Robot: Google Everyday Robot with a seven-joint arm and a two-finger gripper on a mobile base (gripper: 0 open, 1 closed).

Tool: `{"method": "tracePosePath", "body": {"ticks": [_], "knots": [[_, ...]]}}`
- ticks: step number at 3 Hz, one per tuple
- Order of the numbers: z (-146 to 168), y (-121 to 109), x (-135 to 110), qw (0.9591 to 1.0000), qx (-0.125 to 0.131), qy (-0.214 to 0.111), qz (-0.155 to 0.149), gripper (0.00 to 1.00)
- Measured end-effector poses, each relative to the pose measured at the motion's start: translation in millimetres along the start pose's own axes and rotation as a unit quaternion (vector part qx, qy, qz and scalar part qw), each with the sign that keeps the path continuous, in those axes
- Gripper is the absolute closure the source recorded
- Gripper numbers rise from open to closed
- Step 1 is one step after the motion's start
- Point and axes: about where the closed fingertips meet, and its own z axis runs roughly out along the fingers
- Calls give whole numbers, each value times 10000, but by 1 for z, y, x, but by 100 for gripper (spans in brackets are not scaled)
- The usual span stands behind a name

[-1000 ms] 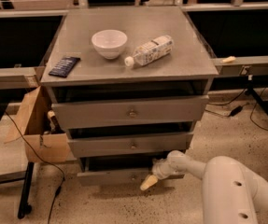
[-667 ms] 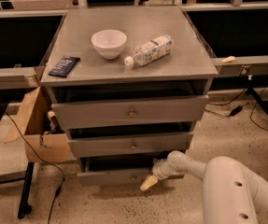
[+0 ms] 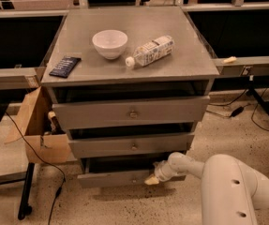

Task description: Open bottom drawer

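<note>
- The pincer has closed partway since a second ago: it sits at nearly the same spot by the bottom drawer point(image 3: 115, 178), and the drawer front lies where it did
- The bottom drawer is the lowest of three grey fronts in the desk point(image 3: 185, 32), just above the speckled floor, with a dark gap showing above its front
- The pincer's pale tip is low at the right part of that front, touching it or just beside it; whether the pincer is closing on anything I cannot tell
- The white arm point(image 3: 232, 186) reaches in from the lower right, its thick rounded link filling that corner
- The middle drawer point(image 3: 101, 146) and the top drawer point(image 3: 96, 114) each carry a small round knob at the centre
- On the desk a white bowl point(image 3: 109, 42) stands upright, a plastic bottle point(image 3: 150, 51) lies on its side just to its right, cap end nearer the front edge, and a dark packet point(image 3: 64, 66) lies near the front left corner
- An open cardboard box point(image 3: 33, 125) stands on the floor against the desk's left side
</note>
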Motion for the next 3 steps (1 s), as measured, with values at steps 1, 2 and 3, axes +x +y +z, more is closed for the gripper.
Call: {"method": "tracePosePath", "body": {"ticks": [1, 2, 3], "knots": [[-6, 0, -4, 10000, 0, 0, 0, 64], [-9, 0, -2, 10000, 0, 25, -1, 95], [-15, 3, 15, 9997, 1, 254, -3, 100]]}}
